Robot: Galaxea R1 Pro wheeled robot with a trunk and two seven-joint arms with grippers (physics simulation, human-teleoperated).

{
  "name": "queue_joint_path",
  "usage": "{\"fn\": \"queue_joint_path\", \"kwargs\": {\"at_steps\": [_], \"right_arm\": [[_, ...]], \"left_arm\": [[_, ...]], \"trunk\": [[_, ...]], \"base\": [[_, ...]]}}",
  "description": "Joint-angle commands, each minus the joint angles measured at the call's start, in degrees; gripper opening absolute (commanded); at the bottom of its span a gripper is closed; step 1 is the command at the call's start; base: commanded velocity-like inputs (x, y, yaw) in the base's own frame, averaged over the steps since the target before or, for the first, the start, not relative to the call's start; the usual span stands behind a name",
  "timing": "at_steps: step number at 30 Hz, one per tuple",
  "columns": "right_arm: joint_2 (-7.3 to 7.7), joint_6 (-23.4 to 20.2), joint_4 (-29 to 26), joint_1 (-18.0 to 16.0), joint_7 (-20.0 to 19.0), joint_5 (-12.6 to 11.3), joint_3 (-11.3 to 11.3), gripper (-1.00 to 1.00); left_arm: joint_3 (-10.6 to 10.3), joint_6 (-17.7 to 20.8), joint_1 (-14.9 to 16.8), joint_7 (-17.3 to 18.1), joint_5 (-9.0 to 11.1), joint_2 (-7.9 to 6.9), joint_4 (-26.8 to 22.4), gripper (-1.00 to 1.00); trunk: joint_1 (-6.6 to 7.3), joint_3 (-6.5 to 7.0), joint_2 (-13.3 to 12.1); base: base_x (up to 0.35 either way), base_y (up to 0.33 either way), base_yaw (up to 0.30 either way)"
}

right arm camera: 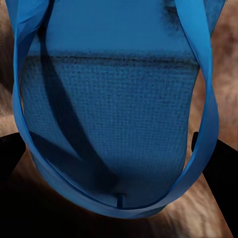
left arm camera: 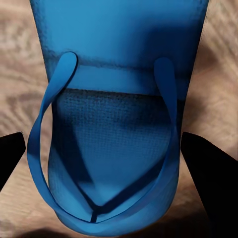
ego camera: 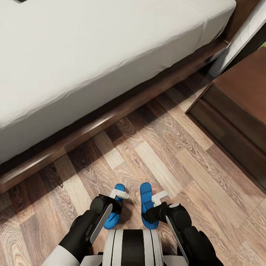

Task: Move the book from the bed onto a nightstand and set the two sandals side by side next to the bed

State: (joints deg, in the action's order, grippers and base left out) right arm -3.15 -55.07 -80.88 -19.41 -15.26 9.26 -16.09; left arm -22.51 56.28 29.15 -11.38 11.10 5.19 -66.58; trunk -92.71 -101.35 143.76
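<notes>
**Sandals side by side, a gripper at each**

Sandals show against the wood-plank floor (ego camera: 166,147) just in front of the robot's trunk, near the bed but apart from it. The left sandal (ego camera: 114,216) is at the left gripper (ego camera: 120,194), the right sandal (ego camera: 147,207) at the right gripper (ego camera: 159,198); the pair run roughly parallel with a strip of floor between them. In each wrist view the dark fingers stand apart on either side of the sole (left arm camera: 119,148), outside the straps (right arm camera: 203,99), so both pincers look spread; whether the fingers touch the sole's edges cannot be told.

Each sandal is likely light and bendy: a thin flat foam-like sole with a fine woven grain and thin thong straps meeting at the toe post. A pinch across the sole's edges mid-length should hold; the straps would probably sag and swing.

Beyond the sandals, the bed (ego camera: 92,125) shows a dark glossy wooden rail and a plain off-white mattress. Right of the bed stands a boxy reddish-brown nightstand (ego camera: 240,96).
</notes>
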Motion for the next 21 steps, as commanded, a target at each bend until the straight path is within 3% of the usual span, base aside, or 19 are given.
{"fn": "queue_joint_path", "kwargs": {"at_steps": [1, 21], "right_arm": [[-0.01, -0.21, -0.06, -0.02, -0.47, 0.61, 0.00, -1.00], [0.08, -0.11, -0.03, 0.00, -0.61, 0.58, 0.38, -1.00]], "left_arm": [[-0.07, 0.18, 0.03, -0.57, 0.59, -0.01, -0.04, -1.00], [-0.16, 0.23, 0.03, -0.49, 0.57, -0.09, -0.11, -1.00]], "trunk": [[0.01, -0.09, 0.01], [0.01, -0.49, 0.01]], "base": [[0.000, 0.000, 0.105], [0.000, 0.000, 0.034]]}}
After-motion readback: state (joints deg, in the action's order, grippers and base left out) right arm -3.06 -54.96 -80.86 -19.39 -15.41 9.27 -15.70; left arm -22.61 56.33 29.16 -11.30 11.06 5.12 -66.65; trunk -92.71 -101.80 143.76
